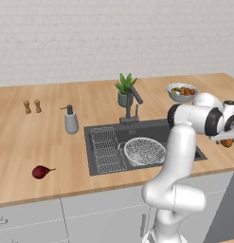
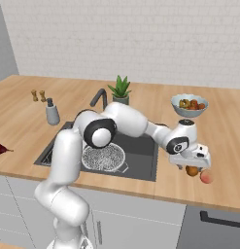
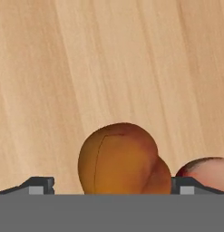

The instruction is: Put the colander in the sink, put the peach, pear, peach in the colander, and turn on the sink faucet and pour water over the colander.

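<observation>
The pale mesh colander (image 1: 144,151) (image 2: 103,158) sits in the dark sink (image 1: 154,130) (image 2: 141,151), below the slim faucet (image 1: 132,102) (image 2: 98,97). On the counter right of the sink, an orange peach (image 2: 192,170) (image 3: 122,158) (image 1: 226,143) lies between the fingers of my gripper (image 2: 192,167) (image 3: 113,188), which stands open and low over it. A pinker peach (image 2: 206,177) (image 3: 207,170) rests just beside it, outside one fingertip (image 3: 186,186). The dark red pear (image 1: 41,171) (image 2: 0,149) lies far left near the counter's front edge. No water runs.
A blue-grey bowl of mixed fruit (image 1: 182,91) (image 2: 189,104) stands behind the gripper. A potted plant (image 1: 125,88) (image 2: 120,90) is behind the faucet, a soap dispenser (image 1: 71,120) (image 2: 52,113) left of the sink, two shakers (image 1: 32,106) further left. The counter's front edge is close.
</observation>
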